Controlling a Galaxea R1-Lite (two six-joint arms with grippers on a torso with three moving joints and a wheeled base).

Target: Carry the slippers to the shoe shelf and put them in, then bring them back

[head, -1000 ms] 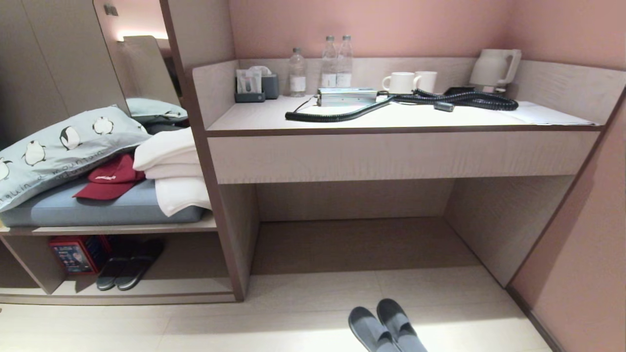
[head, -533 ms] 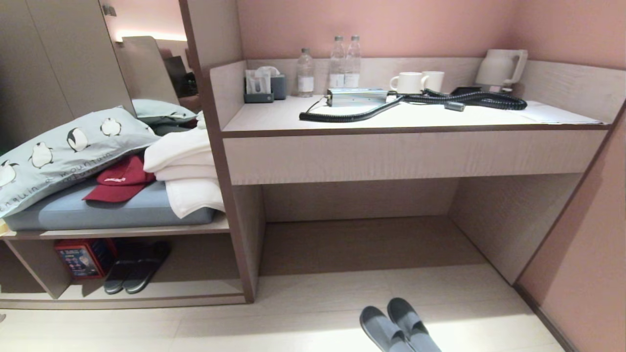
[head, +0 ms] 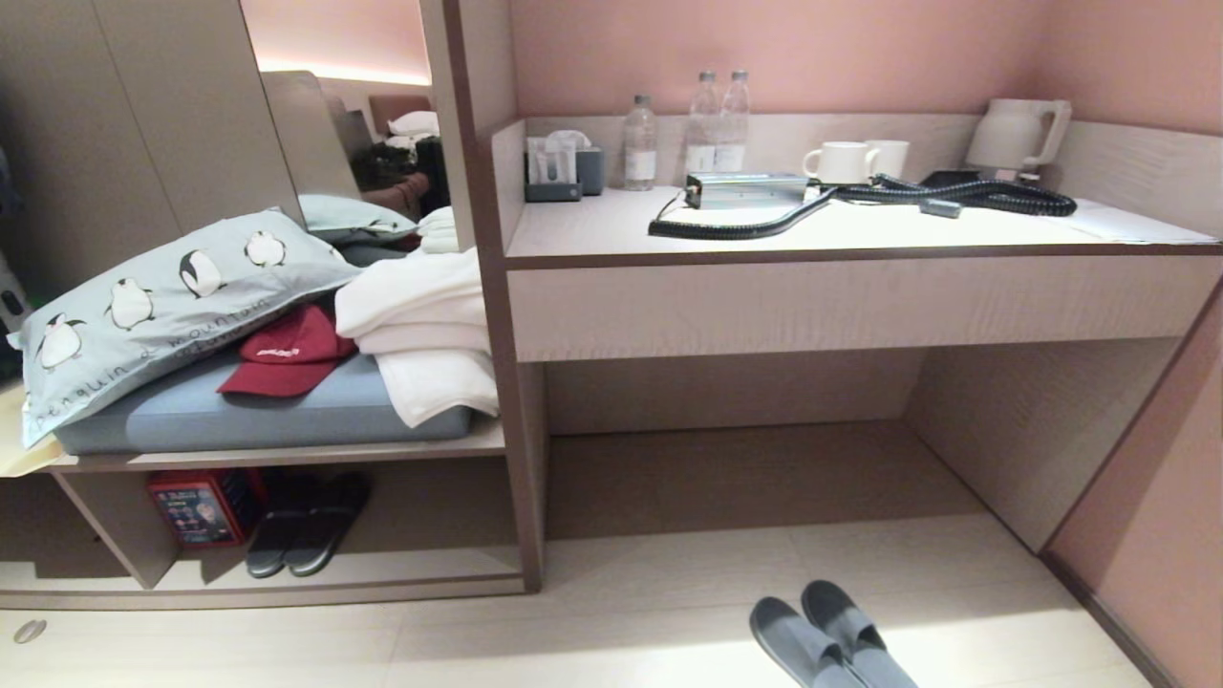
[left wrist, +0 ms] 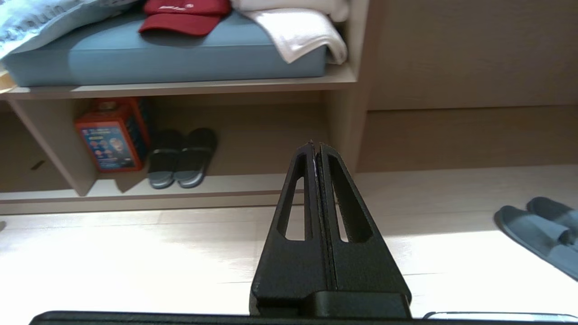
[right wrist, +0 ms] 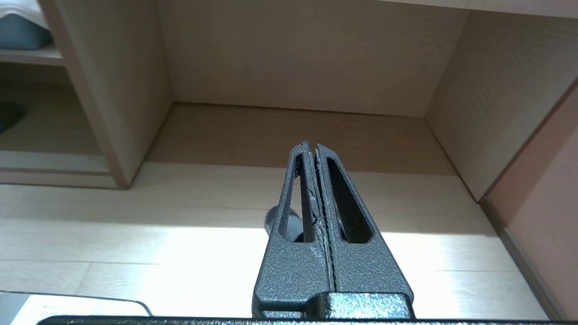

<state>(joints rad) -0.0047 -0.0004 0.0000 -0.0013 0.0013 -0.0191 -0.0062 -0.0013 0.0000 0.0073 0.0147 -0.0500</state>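
The grey-blue slippers lie side by side on the pale floor in front of the desk recess, at the head view's lower edge. They also show in the left wrist view, the slippers off to one side, and one slipper toe peeks from behind a right finger. The shoe shelf is the low cubby at the left, under the cushioned bench. My left gripper is shut and empty, held above the floor facing the shoe shelf. My right gripper is shut and empty, facing the desk recess. Neither arm shows in the head view.
A dark pair of slippers and a red box sit inside the shelf at its left. A divider panel separates it from the desk recess. A pink wall bounds the right. Pillow, cap and towels lie on the bench.
The whole head view has slid to the right, so the camera has turned toward the left. The slippers have kept their places, but both grippers have moved.
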